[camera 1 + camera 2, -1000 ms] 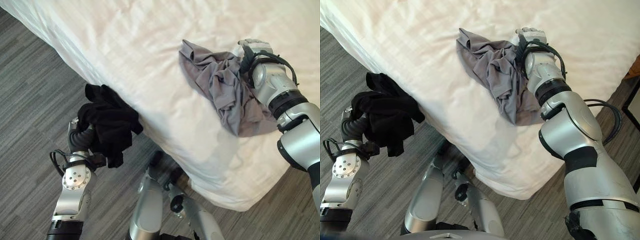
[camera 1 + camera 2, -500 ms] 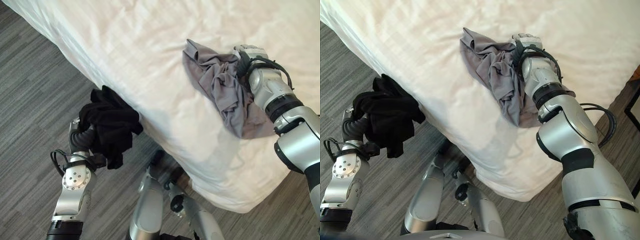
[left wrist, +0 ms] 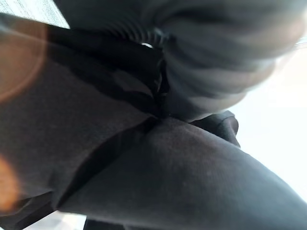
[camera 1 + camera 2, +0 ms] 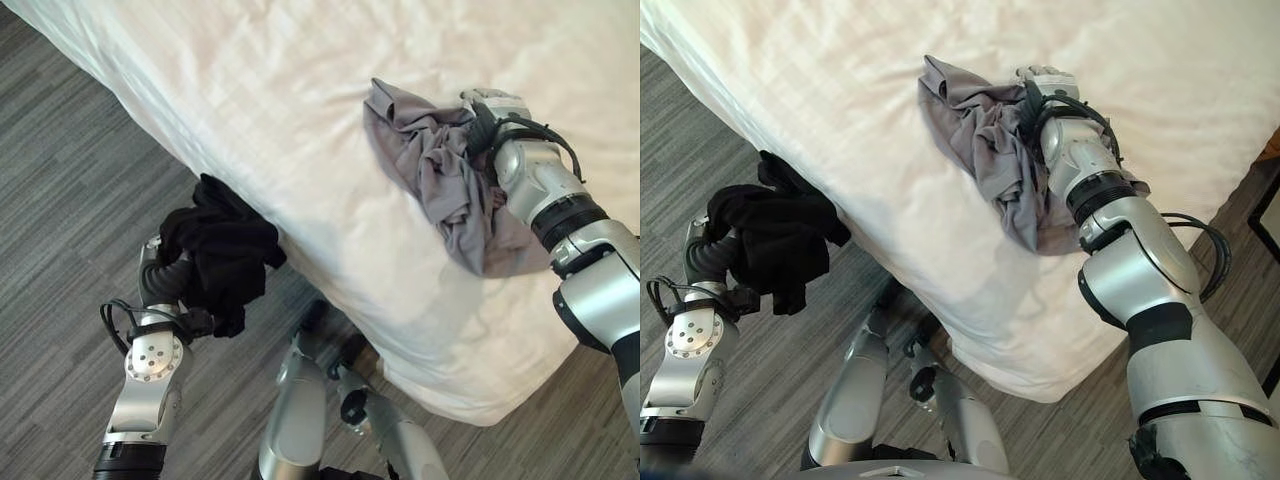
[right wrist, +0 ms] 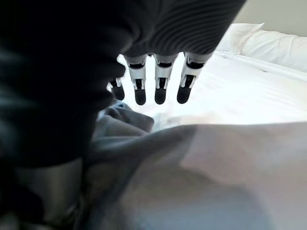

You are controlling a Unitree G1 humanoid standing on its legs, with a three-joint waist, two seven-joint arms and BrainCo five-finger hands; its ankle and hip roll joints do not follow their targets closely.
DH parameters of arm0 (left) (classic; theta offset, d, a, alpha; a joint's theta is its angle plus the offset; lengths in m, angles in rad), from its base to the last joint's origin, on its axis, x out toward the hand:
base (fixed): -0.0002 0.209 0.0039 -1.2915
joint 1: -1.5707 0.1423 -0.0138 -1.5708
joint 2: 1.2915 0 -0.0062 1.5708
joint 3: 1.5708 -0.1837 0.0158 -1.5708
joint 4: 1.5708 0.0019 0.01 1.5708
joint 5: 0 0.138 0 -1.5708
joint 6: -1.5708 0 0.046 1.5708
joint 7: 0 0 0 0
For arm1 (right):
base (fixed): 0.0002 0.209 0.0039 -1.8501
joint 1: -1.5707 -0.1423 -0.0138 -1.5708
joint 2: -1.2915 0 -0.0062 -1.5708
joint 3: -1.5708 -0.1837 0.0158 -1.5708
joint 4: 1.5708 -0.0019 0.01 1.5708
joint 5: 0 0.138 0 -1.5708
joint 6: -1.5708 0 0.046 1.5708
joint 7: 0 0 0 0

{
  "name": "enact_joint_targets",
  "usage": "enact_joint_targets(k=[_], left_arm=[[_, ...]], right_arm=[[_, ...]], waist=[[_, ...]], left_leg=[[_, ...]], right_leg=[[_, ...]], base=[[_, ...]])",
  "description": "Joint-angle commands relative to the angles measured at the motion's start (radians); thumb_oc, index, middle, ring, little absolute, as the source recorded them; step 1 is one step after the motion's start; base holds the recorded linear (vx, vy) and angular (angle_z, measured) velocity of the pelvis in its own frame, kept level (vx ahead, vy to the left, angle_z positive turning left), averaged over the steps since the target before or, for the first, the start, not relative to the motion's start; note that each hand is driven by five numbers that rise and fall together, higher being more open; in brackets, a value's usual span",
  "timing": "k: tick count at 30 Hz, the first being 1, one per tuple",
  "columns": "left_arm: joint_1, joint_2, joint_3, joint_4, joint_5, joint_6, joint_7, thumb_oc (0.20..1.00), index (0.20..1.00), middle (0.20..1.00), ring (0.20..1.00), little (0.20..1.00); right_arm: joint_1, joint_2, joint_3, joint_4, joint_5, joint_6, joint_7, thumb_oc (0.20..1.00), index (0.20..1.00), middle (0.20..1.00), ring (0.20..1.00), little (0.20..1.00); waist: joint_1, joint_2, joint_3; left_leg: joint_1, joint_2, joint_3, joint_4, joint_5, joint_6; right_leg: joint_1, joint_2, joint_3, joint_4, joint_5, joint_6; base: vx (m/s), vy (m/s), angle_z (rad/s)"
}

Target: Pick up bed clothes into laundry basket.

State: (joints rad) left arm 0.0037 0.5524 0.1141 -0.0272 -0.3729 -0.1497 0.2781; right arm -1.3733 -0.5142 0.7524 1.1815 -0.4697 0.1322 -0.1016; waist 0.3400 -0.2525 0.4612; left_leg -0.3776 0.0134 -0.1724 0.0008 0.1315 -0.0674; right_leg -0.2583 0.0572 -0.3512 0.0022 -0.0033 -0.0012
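A crumpled grey garment (image 4: pixel 440 175) lies on the white bed (image 4: pixel 250 90) near its right edge. My right hand (image 4: pixel 490 105) rests on the bed against the garment's far right side. In the right wrist view its fingers (image 5: pixel 162 81) reach out straight above the grey cloth (image 5: pixel 192 167), so it is open. Off the bed's side, above the floor, a bundle of black clothes (image 4: pixel 225 250) sits heaped over my left hand (image 4: pixel 160 280). That dark cloth (image 3: pixel 144 167) covers the hand in the left wrist view.
Grey striped carpet (image 4: pixel 70 200) runs along the bed's left side and foot. The bed's corner (image 4: pixel 470 400) overhangs at lower right. White pillows (image 5: pixel 273 40) lie at the far end of the bed. A dark piece of furniture (image 4: pixel 1265 210) stands at the right edge.
My right hand has pushed a little to the left into the grey garment, bunching it up. The black bundle has sunk slightly. The camera shifted a little.
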Motion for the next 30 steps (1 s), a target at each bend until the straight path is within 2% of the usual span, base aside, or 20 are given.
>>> enact_joint_targets(k=[1, 3, 6, 7, 11, 18, 26, 30], left_arm=[[0.024, 0.067, 0.057, -0.148, 0.012, -0.062, -0.001, 0.200, 0.200, 0.200, 0.200, 0.200], [0.018, 0.065, 0.052, -0.140, 0.018, -0.059, 0.006, 0.200, 0.200, 0.200, 0.200, 0.200], [0.022, 0.056, 0.072, -0.128, 0.043, -0.047, 0.020, 0.200, 0.200, 0.200, 0.200, 0.200], [0.032, 0.049, 0.087, -0.128, 0.054, -0.039, 0.027, 0.200, 0.200, 0.200, 0.200, 0.200], [0.040, 0.039, 0.106, -0.127, 0.069, -0.029, 0.032, 0.200, 0.200, 0.200, 0.200, 0.200], [0.050, 0.045, 0.120, -0.130, 0.086, -0.022, 0.030, 0.200, 0.200, 0.200, 0.200, 0.200], [0.052, 0.040, 0.119, -0.133, 0.085, -0.021, 0.032, 0.200, 0.200, 0.200, 0.200, 0.200], [0.051, 0.037, 0.120, -0.130, 0.094, -0.017, 0.037, 0.200, 0.200, 0.200, 0.200, 0.200]], right_arm=[[-0.040, -0.012, 0.034, 0.019, 0.010, 0.004, -0.019, 1.000, 1.000, 1.000, 1.000, 1.000], [-0.035, 0.005, 0.032, -0.021, 0.012, 0.000, -0.019, 1.000, 1.000, 1.000, 1.000, 1.000], [-0.005, 0.029, 0.030, -0.177, -0.007, -0.009, -0.006, 1.000, 1.000, 1.000, 1.000, 1.000], [0.029, 0.041, 0.019, -0.288, -0.033, -0.008, 0.016, 1.000, 1.000, 1.000, 1.000, 1.000], [0.095, 0.043, -0.016, -0.435, -0.061, -0.017, 0.051, 1.000, 1.000, 1.000, 1.000, 1.000], [0.173, 0.043, -0.043, -0.484, -0.081, -0.020, 0.081, 1.000, 1.000, 1.000, 1.000, 1.000], [0.174, 0.062, -0.043, -0.454, -0.095, -0.017, 0.080, 1.000, 1.000, 1.000, 1.000, 1.000], [0.185, 0.070, -0.044, -0.516, -0.109, -0.022, 0.093, 1.000, 1.000, 1.000, 1.000, 1.000]], waist=[[0.013, -0.064, 0.017], [0.011, -0.063, 0.020], [0.001, -0.077, 0.022], [-0.006, -0.089, 0.022], [-0.018, -0.107, 0.021], [-0.024, -0.121, 0.025], [-0.023, -0.126, 0.025], [-0.027, -0.128, 0.026]], left_leg=[[0.077, -0.007, 0.026, -0.077, -0.030, 0.027], [0.079, -0.005, 0.026, -0.077, -0.029, 0.028], [0.083, -0.002, 0.031, -0.077, -0.032, 0.028], [0.083, 0.000, 0.032, -0.077, -0.033, 0.028], [0.083, 0.003, 0.036, -0.078, -0.036, 0.027], [0.083, 0.004, 0.042, -0.079, -0.038, 0.027], [0.084, 0.003, 0.045, -0.079, -0.041, 0.030], [0.086, 0.004, 0.048, -0.079, -0.043, 0.030]], right_leg=[[0.029, -0.095, 0.065, -0.089, 0.114, 0.113], [0.029, -0.094, 0.070, -0.089, 0.115, 0.113], [0.030, -0.091, 0.076, -0.089, 0.114, 0.112], [0.030, -0.090, 0.079, -0.089, 0.113, 0.109], [0.029, -0.089, 0.078, -0.089, 0.111, 0.108], [0.025, -0.087, 0.081, -0.089, 0.114, 0.107], [0.024, -0.086, 0.087, -0.089, 0.116, 0.107], [0.026, -0.085, 0.088, -0.088, 0.116, 0.107]], base=[[0.00, 0.000, 0.00], [0.00, 0.000, 0.00], [0.00, 0.000, 0.00], [0.00, 0.000, 0.00], [0.00, -0.002, -0.01], [0.00, -0.002, -0.02], [0.00, 0.000, -0.01], [0.00, 0.000, -0.01]])
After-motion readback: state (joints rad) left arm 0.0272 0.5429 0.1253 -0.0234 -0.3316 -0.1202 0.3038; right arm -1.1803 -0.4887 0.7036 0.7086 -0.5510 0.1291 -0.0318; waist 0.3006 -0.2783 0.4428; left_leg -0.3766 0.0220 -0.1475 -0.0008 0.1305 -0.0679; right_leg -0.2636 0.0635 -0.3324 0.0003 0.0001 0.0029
